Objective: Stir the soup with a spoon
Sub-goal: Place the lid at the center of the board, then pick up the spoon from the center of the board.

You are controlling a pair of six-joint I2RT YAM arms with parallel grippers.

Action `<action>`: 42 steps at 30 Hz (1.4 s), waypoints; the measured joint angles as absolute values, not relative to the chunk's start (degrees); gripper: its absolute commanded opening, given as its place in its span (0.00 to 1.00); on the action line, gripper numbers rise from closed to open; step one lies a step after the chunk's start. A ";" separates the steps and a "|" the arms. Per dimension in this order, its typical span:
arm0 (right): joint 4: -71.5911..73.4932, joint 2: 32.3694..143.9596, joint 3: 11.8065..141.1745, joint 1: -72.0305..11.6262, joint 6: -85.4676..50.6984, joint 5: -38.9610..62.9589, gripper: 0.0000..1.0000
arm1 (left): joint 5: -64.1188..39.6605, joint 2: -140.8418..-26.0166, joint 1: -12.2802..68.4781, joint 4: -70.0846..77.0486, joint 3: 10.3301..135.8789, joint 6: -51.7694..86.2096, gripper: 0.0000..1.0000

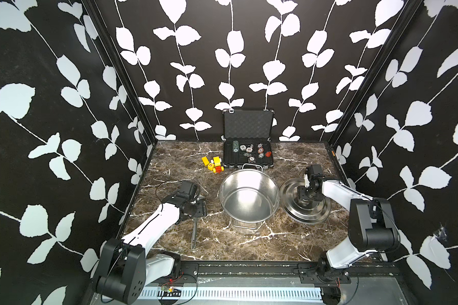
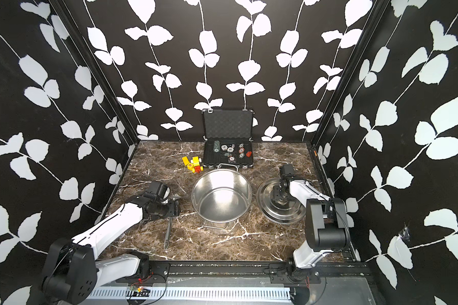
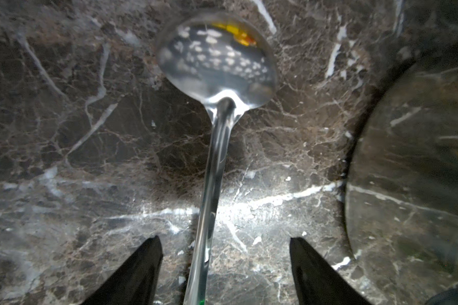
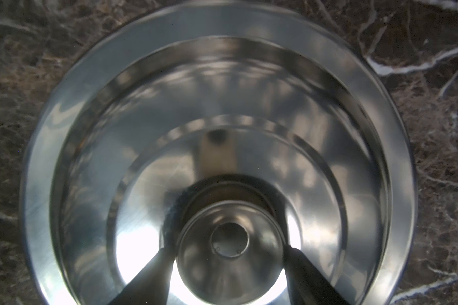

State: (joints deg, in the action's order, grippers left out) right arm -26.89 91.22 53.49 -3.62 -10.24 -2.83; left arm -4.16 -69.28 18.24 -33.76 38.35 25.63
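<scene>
Lying flat on the marble desk (image 1: 249,245), the spoon (image 3: 217,148) rests to the left of the pot (image 1: 249,200), apart from it, with its small bowl toward the back wall and its handle end toward the front edge. The left gripper (image 3: 224,238) hovers low over the handle with its jaws wide apart, one black finger (image 3: 143,264) on each side and bare desk showing between; it holds nothing. The pot stands uncovered mid-desk, its shiny inside bare. To its right the lid (image 1: 310,214) lies on the desk. The right gripper (image 4: 228,249) is down over its knob (image 4: 230,274), jaws flanking it closely; whether they press on it cannot be told. An open case (image 1: 247,155) and yellow toy blocks (image 1: 213,165) sit behind the pot.
</scene>
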 measured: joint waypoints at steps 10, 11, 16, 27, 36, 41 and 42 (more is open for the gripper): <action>-30.24 76.71 53.49 -3.64 -9.65 0.80 0.81 | -1.06 -73.36 18.24 -32.62 38.37 25.65 0.60; -30.81 75.29 53.49 -3.64 -9.52 1.41 0.81 | -0.95 -73.47 18.24 -32.32 38.37 25.69 0.57; -32.45 68.93 53.49 -3.86 -8.27 6.20 0.76 | -0.75 -75.05 18.24 -29.17 38.33 26.04 0.50; -32.05 60.53 53.49 -7.03 -5.48 18.46 0.63 | -3.25 -78.48 16.91 -22.13 35.92 27.88 0.24; -27.49 60.10 53.49 -14.48 -3.33 23.83 0.51 | -4.03 -74.72 15.92 -20.67 32.86 29.39 0.00; -24.21 59.57 53.49 -19.53 -1.87 24.62 0.45 | -3.77 -71.07 15.64 -23.05 32.64 29.39 0.00; -23.38 59.13 53.47 -20.71 -1.32 24.75 0.44 | -3.66 -70.11 15.59 -23.66 32.67 29.36 0.00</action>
State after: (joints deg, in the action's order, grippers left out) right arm -23.38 59.13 53.47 -20.71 -1.32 24.75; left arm -3.66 -70.11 15.59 -23.66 32.67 29.36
